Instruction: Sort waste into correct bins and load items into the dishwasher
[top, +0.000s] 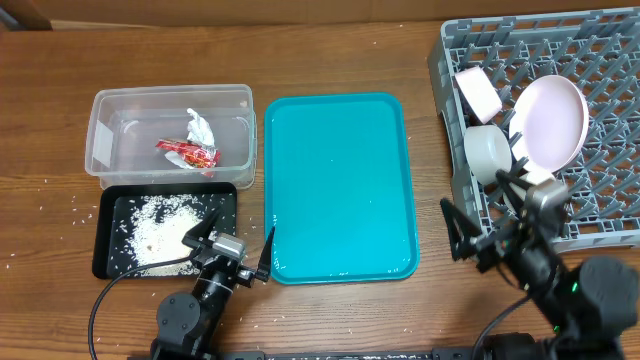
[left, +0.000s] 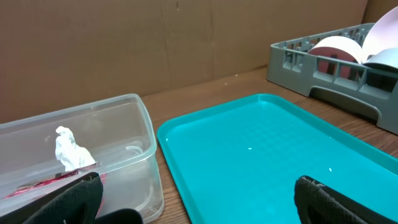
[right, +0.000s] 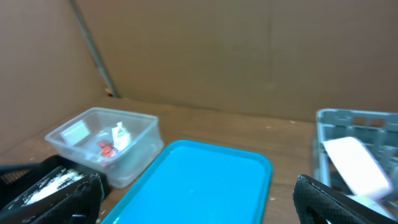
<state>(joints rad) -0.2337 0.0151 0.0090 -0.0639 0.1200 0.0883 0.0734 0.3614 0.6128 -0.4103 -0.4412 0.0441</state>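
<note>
The clear tub (top: 105, 135) sat at the far left of the wooden table (top: 330, 50), holding the red-and-white snack wrapper (top: 188, 153) with the crumpled paper scrap (top: 200, 127) just beyond it on the far side. Directly near of the tub lay the black tray (top: 110, 255), with a spread of pale rice crumbs (top: 155, 230) across its floor; more loose grains were scattered on the table to its left. The teal tray (top: 340, 150) lay in the middle, just right of both bins. The grey dish rack (top: 600, 190) filled the far right. In it the round pale plate (top: 550, 120) stood tilted on edge, with a bowl (top: 478, 90) on its side to the plate's left and a second bowl (top: 488, 152) just near of that one. The left gripper (top: 243, 222) hung low at the near edge, between the black tray and the teal tray, its fingers (left: 74, 199) spread wide with nothing between them. The right gripper (top: 473, 190) hung at the near left corner of the rack, its fingers (right: 339, 199) likewise spread wide and holding nothing.
</note>
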